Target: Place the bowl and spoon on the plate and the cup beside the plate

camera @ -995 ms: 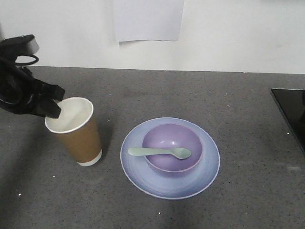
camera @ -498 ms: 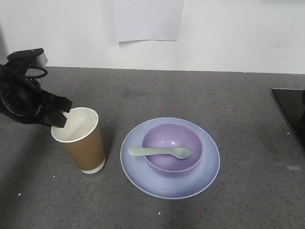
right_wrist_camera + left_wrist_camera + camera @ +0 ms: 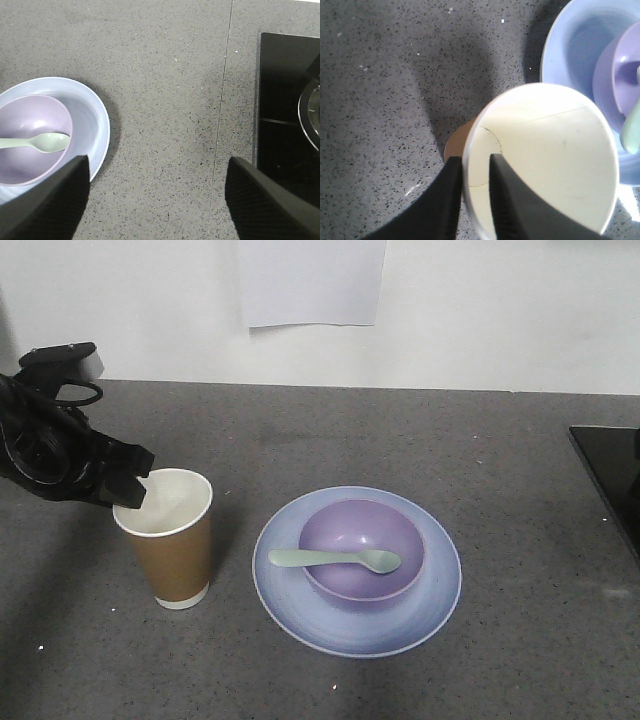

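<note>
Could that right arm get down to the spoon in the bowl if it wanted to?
Probably yes. The right gripper is open, hanging over bare countertop beside the plate, and the spoon lies across the bowl with nothing covering it. The left gripper is busy off at the cup.

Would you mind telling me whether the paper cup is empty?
Empty: the cup shows only its bare white inside in the left wrist view.

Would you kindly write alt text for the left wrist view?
The left gripper pinches the rim of a brown paper cup, one of its fingers inside. To the right, a blue plate holds a purple bowl.
</note>
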{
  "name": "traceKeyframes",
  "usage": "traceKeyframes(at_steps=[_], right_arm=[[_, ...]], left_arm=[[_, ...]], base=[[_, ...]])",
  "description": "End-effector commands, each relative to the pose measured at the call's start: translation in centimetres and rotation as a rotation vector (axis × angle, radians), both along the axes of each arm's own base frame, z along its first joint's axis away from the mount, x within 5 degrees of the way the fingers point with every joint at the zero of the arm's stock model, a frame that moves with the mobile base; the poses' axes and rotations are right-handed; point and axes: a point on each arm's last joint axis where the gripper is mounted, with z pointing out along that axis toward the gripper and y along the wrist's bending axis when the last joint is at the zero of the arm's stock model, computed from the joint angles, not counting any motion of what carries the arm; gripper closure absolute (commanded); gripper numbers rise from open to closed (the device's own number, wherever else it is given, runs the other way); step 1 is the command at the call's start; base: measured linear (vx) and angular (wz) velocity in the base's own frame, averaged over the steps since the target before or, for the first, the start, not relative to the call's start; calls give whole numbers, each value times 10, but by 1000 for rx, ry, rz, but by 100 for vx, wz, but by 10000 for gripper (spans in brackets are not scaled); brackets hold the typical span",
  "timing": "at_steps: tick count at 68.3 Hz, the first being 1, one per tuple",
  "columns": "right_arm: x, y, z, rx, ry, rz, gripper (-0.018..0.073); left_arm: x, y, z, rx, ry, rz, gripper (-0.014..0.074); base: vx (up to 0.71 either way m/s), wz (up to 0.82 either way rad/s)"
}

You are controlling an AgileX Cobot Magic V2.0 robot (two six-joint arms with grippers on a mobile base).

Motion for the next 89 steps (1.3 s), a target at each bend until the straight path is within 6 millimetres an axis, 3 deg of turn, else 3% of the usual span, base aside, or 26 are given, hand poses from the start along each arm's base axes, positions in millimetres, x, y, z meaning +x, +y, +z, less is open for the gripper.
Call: traceKeyframes(at_steps=[1, 18, 32, 45, 46, 51, 67, 89], right_arm=[[0, -1, 13, 3, -92, -9, 10], [0, -1, 13, 3, -90, -9, 10], [0, -1, 13, 3, -90, -9, 10], [0, -1, 13, 3, -86, -8, 10], [0, -1, 13, -1, -86, -10, 10], [0, -2, 13, -8, -86, -12, 10], [-4, -6, 0, -45, -141, -40, 10], [-46, -8, -28, -76, -317, -74, 13]], left_arm=[[-3, -2, 18, -39, -72, 8, 364], [-1, -2, 19, -43, -98, 20, 132], [-7, 1, 31, -24, -159, 26, 64], [-26, 10, 60, 20, -305, 50, 66], [-55, 28, 97, 66, -505, 211, 84], [-66, 33, 103, 76, -565, 254, 85], [-105, 45, 94, 83, -703, 320, 85], [-163, 54, 67, 43, -888, 339, 135]], base=[[0, 0], [0, 0], [0, 0], [0, 0], [0, 0], [0, 0], [0, 0], [0, 0]])
